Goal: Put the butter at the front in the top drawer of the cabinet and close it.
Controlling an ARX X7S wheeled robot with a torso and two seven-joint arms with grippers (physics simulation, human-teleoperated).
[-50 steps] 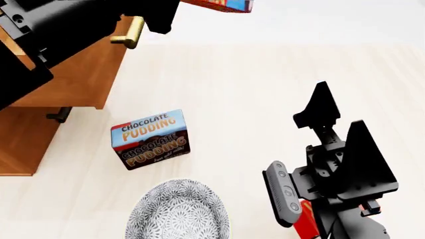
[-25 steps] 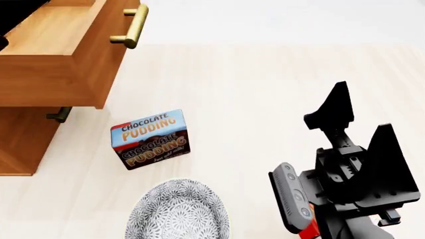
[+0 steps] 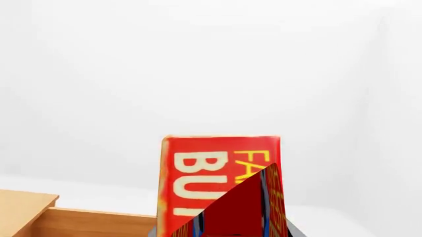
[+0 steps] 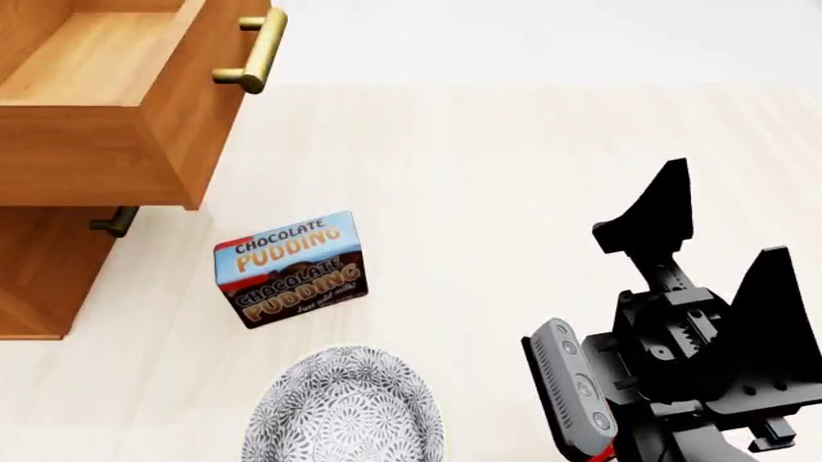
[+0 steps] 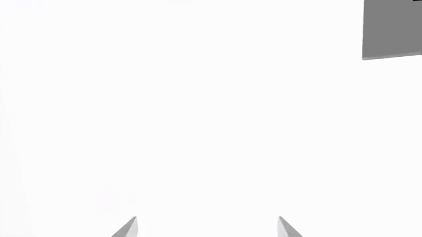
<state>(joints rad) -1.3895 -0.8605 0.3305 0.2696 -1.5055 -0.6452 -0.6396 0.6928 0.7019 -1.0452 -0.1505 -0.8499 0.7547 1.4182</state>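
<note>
My left gripper [image 3: 224, 233] is shut on the butter [image 3: 218, 173], a red carton with yellow letters that fills the lower middle of the left wrist view. Orange-brown wood [image 3: 86, 223] lies below and beside it. The left arm and the butter are out of the head view. The top drawer [image 4: 90, 164] stands pulled open at the upper left, its inside bare, with its brass handle [image 4: 257, 48]. The cabinet [image 4: 38, 279] is below it. My right gripper [image 4: 722, 212] is open and empty at the lower right; its tips [image 5: 205, 227] face blank white.
A Chocolate Pudding box [image 4: 292, 269] stands on the pale floor near the cabinet. A patterned grey bowl [image 4: 345, 409] sits at the bottom edge. The lower drawer's handle [image 4: 115, 221] shows under the open drawer. A red sliver [image 4: 594, 452] peeks from under my right wrist.
My left arm and the butter have left the head view past its top left, uncovering the open drawer. My right gripper has drifted toward the lower right.
</note>
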